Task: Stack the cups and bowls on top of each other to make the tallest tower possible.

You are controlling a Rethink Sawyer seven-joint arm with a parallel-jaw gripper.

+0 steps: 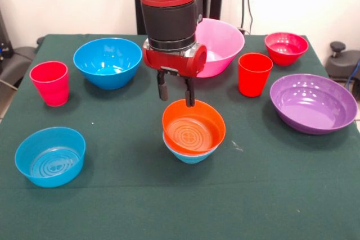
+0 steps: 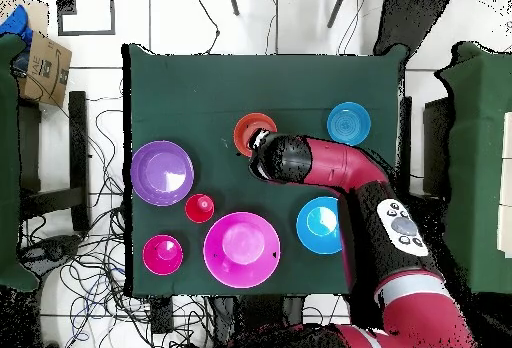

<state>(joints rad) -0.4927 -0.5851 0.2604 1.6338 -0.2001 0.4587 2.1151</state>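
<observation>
The tower is an orange bowl (image 1: 194, 128) nested in a small light-blue bowl (image 1: 190, 154) at the table's middle. My gripper (image 1: 176, 101) hangs just over the orange bowl's far rim, open, with nothing between its fingers. Left stands a pinkish-red cup (image 1: 50, 83); an orange-red cup (image 1: 254, 75) stands right. Around them sit a deep blue bowl (image 1: 108, 62), a large pink bowl (image 1: 222, 46), a small red bowl (image 1: 286, 47), a purple bowl (image 1: 313, 104) and a small blue bowl (image 1: 50, 156). From overhead, the arm's wrist (image 2: 278, 157) covers the gripper beside the orange bowl (image 2: 248, 131).
The green table (image 1: 270, 195) ends close behind the pink and small red bowls. Overhead, the arm (image 2: 345, 169) lies across the table between the small blue bowl (image 2: 348, 123) and the deep blue bowl (image 2: 320, 225), hiding the pinkish-red cup.
</observation>
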